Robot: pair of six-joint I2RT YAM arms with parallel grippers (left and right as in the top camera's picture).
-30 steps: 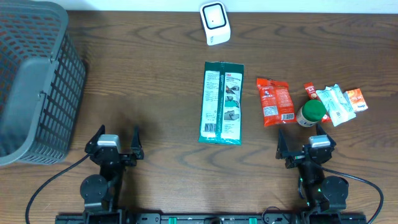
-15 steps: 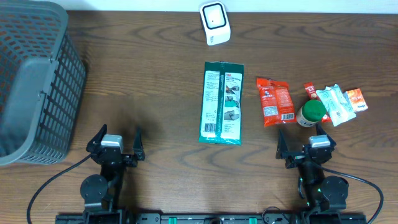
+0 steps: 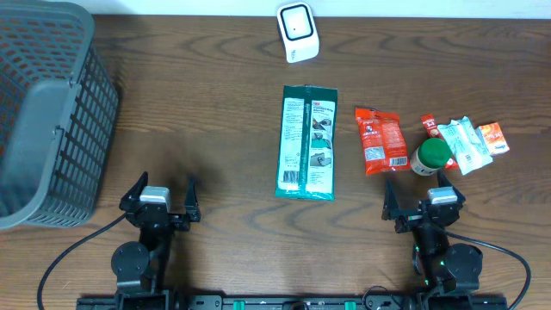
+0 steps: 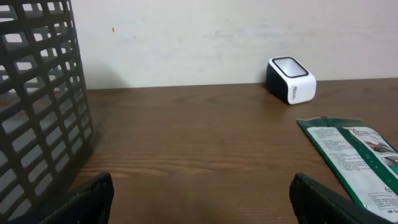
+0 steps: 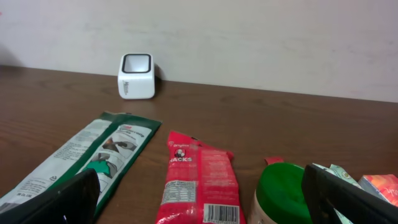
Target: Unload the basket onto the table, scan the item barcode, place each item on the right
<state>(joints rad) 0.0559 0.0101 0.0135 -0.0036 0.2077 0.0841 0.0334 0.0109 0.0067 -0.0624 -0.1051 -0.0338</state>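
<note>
Holding my left fingers (image 4: pixel 87 202) and right fingers (image 5: pixel 68 199) wide apart and empty, I judge the green packet (image 3: pixel 307 142), flat on the tabletop (image 3: pixel 207 112) ahead between them, long axis running toward the scanner (image 3: pixel 297 32), slightly nearer the right pair.

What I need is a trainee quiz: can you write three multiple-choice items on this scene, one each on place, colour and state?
1. Where is the scanner? A) beyond the green pouch B) at the near edge C) between the grippers
2. What colour is the bottle cap? A) red B) green C) blue
3. How are the left gripper and right gripper? A) both open, empty B) both shut C) holding the pouch
Answers: A, it stands past the pouch; B, overhead shows green; A, fingers spread, nothing between.
</note>
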